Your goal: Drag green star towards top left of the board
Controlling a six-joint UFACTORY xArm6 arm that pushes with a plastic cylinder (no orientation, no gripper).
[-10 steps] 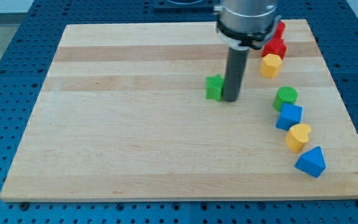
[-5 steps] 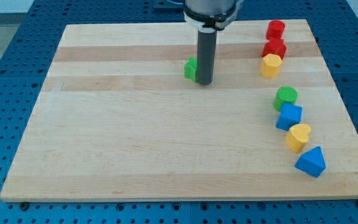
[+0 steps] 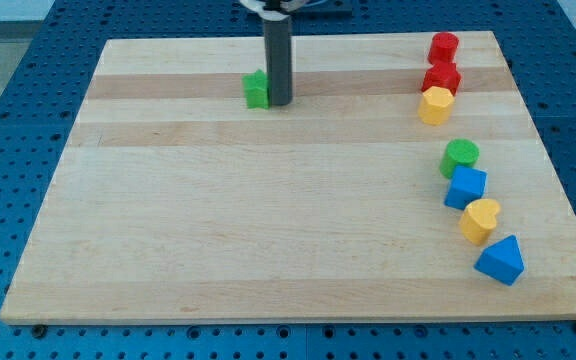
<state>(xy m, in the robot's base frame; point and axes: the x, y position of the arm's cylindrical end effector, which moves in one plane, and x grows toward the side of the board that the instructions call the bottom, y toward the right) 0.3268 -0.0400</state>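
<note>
The green star (image 3: 257,90) sits on the wooden board (image 3: 268,230) at about 12 o'clock from the board's centre, a little toward 11, close to the board's far edge at the view's top. The rod's lower end, the tip (image 3: 279,103), stands at the star's 3 o'clock side, touching it or just beside it; the dark rod hides part of the star's right edge, so its full outline cannot be made out. The arm carries no claw at all, only this straight rod, so there is nothing to be apart, together or clamped.

The other blocks lie well apart from the star, along the board's right side. At roughly 1 to 2 o'clock from the board's centre, a red cylinder (image 3: 444,46) stands near the top right corner, with a second red block (image 3: 442,77) just below it, its shape hard to tell, and a yellow hexagonal block (image 3: 435,104) touching that one from below. Further down, at about 3 o'clock, a green cylinder (image 3: 459,156) sits just above a blue block (image 3: 465,187) of cube-like form. At around 4 o'clock, a yellow heart (image 3: 480,220) lies just beside the blue block, and a blue triangular block (image 3: 500,260) rests nearest the view's bottom right.
</note>
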